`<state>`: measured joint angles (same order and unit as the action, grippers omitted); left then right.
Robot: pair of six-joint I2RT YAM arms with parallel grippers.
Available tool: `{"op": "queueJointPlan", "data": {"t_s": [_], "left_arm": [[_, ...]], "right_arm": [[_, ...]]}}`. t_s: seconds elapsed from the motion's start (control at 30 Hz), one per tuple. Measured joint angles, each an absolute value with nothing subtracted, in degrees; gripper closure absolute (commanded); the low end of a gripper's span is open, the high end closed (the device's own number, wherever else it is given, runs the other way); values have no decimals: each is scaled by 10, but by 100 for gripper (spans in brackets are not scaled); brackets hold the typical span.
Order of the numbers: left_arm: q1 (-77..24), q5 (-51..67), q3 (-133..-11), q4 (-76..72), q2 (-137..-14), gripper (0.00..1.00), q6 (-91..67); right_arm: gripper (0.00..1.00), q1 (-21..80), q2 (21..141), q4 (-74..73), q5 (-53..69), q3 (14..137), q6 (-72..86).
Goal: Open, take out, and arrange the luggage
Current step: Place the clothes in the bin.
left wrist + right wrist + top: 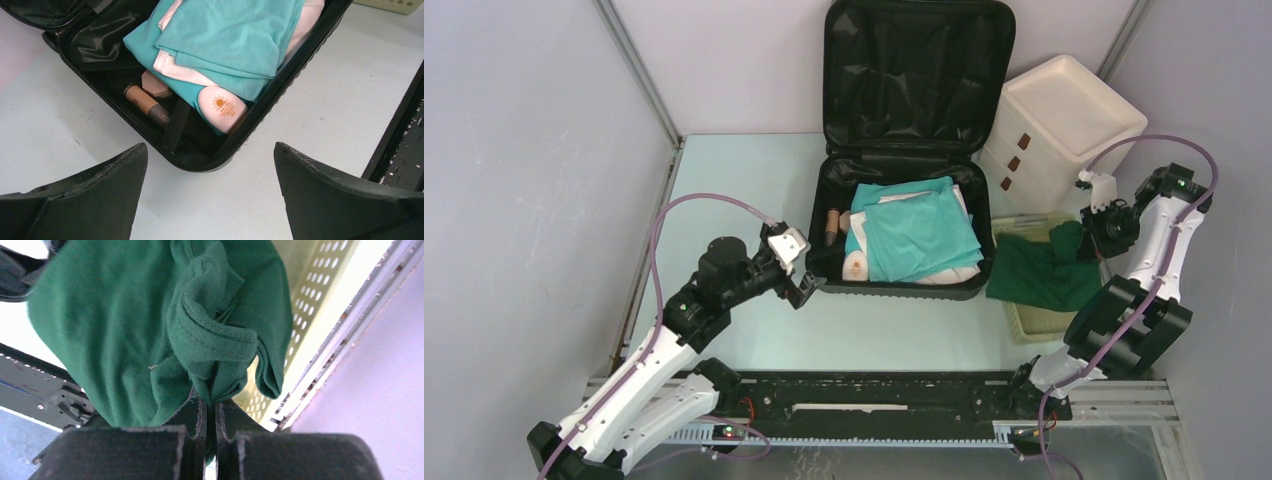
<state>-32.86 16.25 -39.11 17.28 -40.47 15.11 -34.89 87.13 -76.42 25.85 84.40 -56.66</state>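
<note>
Right claw [212, 407]: pinches green cloth [125, 325] over basket [320, 300], right edge of table [754, 180].
Left claw [210, 147]: spread, at near-left corner of luggage [914, 80].
Luggage: open, back centre of table, long axis left-right; left arm nearer.

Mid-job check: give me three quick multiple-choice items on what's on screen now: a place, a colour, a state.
1. Where is the dark green cloth? A. on the drawer box B. over the basket, right of the suitcase C. inside the suitcase
2. What colour is the top garment in the suitcase? A. teal B. red C. black
3. The right gripper is: A. wide open B. shut on the dark green cloth C. out of view
Answers: 1 B, it hangs over the basket's rim; 2 A, teal fabric lies uppermost; 3 B, it pinches a fold of the cloth.
</note>
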Motion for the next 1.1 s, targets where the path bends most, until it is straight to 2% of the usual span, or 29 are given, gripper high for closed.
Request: {"op": "queueJointPlan", "data": {"t_s": [0.43, 0.9, 1.1], "left_arm": [[-329, 170, -391, 173, -406, 0, 155], [-329, 171, -391, 173, -408, 0, 156], [-329, 173, -391, 173, -408, 0, 156]], "right_arm": [[94, -317, 877, -694, 176, 812, -597], [92, -293, 753, -661, 255, 804, -681], [89, -292, 790, -631, 244, 768, -704]]}}
